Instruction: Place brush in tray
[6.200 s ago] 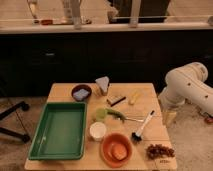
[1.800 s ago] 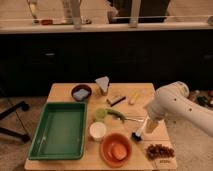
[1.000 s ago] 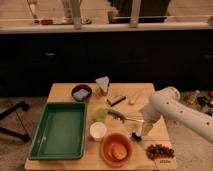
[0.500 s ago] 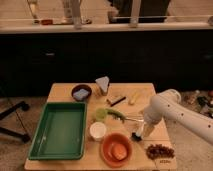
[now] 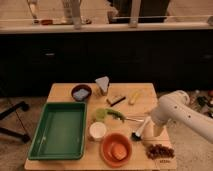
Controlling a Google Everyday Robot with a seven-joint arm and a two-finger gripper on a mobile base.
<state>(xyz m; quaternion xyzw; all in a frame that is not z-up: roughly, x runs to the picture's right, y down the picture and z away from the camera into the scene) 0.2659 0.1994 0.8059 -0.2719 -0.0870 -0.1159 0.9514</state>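
Observation:
The brush (image 5: pixel 137 134) lies on the wooden table (image 5: pixel 62 92), right of centre. Its black bristle head points to the front left, and its white handle runs back to the right under my arm. My gripper (image 5: pixel 150 128) hangs below the white arm (image 5: pixel 172 109), near the brush handle. The green tray (image 5: pixel 59 131) sits on the left side of the table, well left of the brush, and holds nothing.
An orange bowl (image 5: pixel 116 149) and a white cup (image 5: pixel 97 131) stand between brush and tray. A green-handled utensil (image 5: pixel 110 115), a dark bowl (image 5: pixel 81 92), a black piece (image 5: pixel 116 100), a yellow item (image 5: pixel 135 96) and brown bits (image 5: pixel 159 151) also lie on the table.
My arm has come in from the right edge and lowered towards the brush handle. Over the last second it has kept moving. The brush lies where it was.

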